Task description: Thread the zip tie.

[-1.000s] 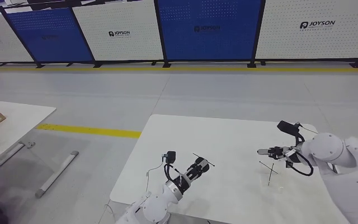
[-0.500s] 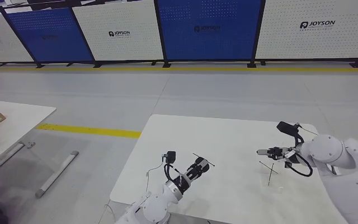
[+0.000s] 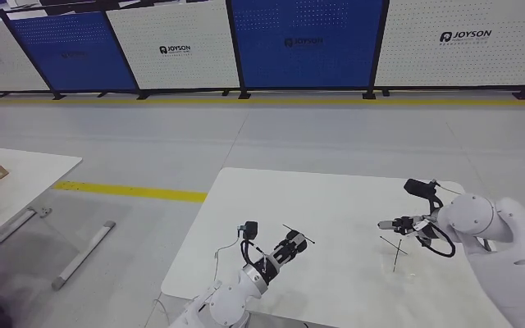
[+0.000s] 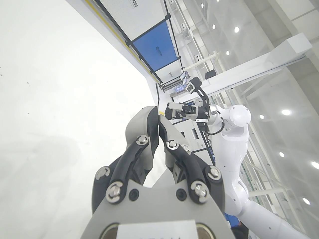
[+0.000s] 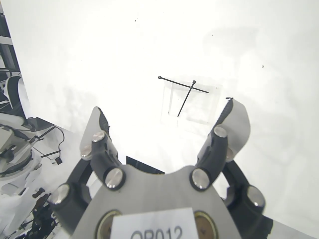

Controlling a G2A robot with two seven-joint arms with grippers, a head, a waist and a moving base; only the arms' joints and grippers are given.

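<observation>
Left gripper point(image 3: 295, 239) sits at about 7 o'clock on the white table point(image 3: 328, 193). Its fingers are pressed together on a black zip tie point(image 3: 299, 234), which lies crosswise at the tips and runs from 10 o'clock to 4 o'clock in the top view. Over the last second nothing here has changed: same spot, same tilt, and the tie at the same angle. In the left wrist view the pads point(image 4: 152, 125) meet, with only a thin dark edge of strap showing between them. Which end of the tie is the head is too small to tell.

Right gripper point(image 3: 385, 223) hangs above the table at roughly 3 o'clock, its fingers spread wide with nothing between them. This arm has moved slightly. Its wrist and camera bracket have drawn a little toward 9 o'clock, while the fingertips stay almost where they were.

Two loose ties point(image 3: 396, 246) lie crossed on the table near the fingertips, at about 5 o'clock from them. They rest over a clear square patch point(image 5: 206, 111) and have not moved. From the right wrist they lie ahead of the open fingers, apart from them.

Threading has not begun, since the held tie is straight and both its ends are free. The small wrist shift reads as re-aiming rather than a committed reach. I cannot say whether it is aiming for the loose pair or the held tie.
</observation>
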